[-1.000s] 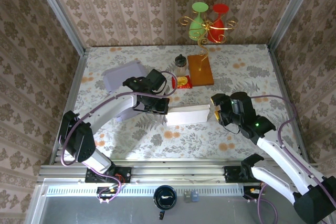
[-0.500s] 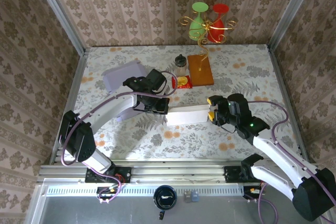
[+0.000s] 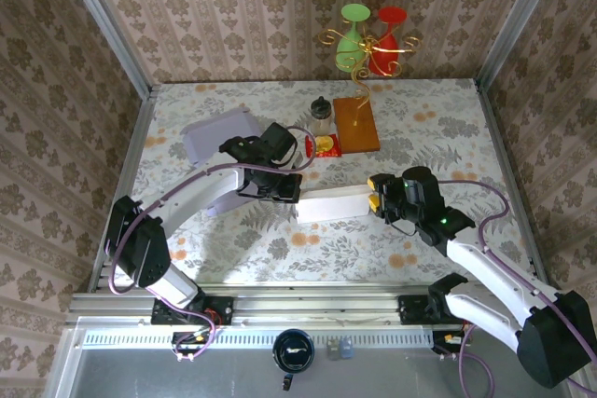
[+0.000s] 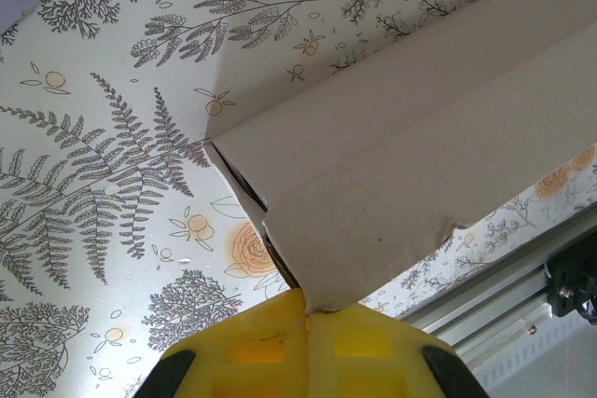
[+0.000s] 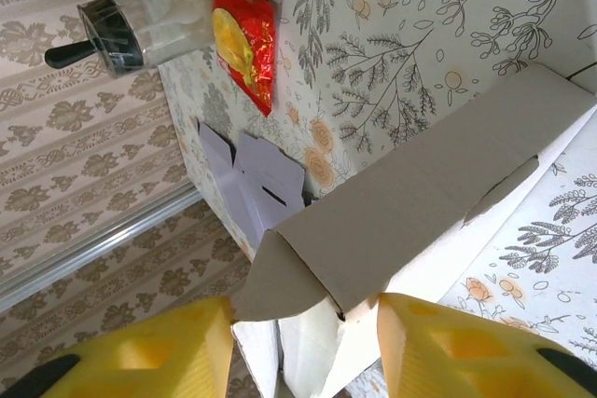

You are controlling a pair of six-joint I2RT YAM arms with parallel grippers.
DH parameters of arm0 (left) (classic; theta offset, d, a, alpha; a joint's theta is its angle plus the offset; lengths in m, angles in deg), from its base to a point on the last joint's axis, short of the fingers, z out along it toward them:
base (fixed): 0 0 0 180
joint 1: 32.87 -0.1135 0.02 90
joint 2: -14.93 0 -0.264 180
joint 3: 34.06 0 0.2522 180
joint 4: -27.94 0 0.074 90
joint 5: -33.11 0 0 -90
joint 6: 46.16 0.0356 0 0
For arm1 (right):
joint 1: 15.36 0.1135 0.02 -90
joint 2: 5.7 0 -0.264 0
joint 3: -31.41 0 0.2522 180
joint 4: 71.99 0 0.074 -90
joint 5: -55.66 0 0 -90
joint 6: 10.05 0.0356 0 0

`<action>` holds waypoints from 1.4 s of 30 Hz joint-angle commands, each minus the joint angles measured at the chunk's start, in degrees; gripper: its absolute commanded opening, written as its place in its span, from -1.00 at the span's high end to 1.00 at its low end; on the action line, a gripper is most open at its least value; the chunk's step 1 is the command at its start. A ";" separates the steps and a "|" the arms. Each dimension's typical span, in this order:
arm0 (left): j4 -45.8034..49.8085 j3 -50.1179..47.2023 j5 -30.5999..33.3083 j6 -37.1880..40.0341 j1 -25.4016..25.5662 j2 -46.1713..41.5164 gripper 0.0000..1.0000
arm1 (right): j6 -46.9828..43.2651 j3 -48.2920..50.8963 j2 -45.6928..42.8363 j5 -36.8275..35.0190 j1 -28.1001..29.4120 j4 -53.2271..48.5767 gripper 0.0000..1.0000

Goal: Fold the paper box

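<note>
Paper box point(image 3: 333, 204) is lying mid table point(image 3: 438, 128), btw the two arms. Left gripper point(image 4: 308, 309) has its jaws pinched tight on the box's left end. Right gripper point(image 5: 303, 319) has its jaws partly open, straddling the right-end flap w/ gaps, not gripping afaict.

Lab booth dressed as home: wallpapered panels point(image 3: 233, 16), aluminium frame point(image 3: 104, 20), floral tablecloth point(image 3: 438, 118)

Bright, even light casts soft shadows; every view looks sharp.
</note>
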 commanded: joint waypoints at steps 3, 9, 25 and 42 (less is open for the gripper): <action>2.29 -0.55 1.17 -0.78 0.62 2.35 1.00 | -0.23 1.85 0.31 0.32 -0.42 1.01 0.16; 2.11 -0.30 0.80 -1.04 0.55 2.01 0.98 | -0.60 2.58 0.56 0.33 -0.59 0.81 0.24; -6.27 -3.64 -4.58 -10.16 -0.13 -6.31 0.47 | -1.06 3.30 0.64 0.02 -0.68 -0.95 0.39; -22.23 -16.63 -6.57 -34.00 -4.42 -12.17 0.18 | -1.21 3.30 0.44 -0.03 -0.65 -3.56 0.51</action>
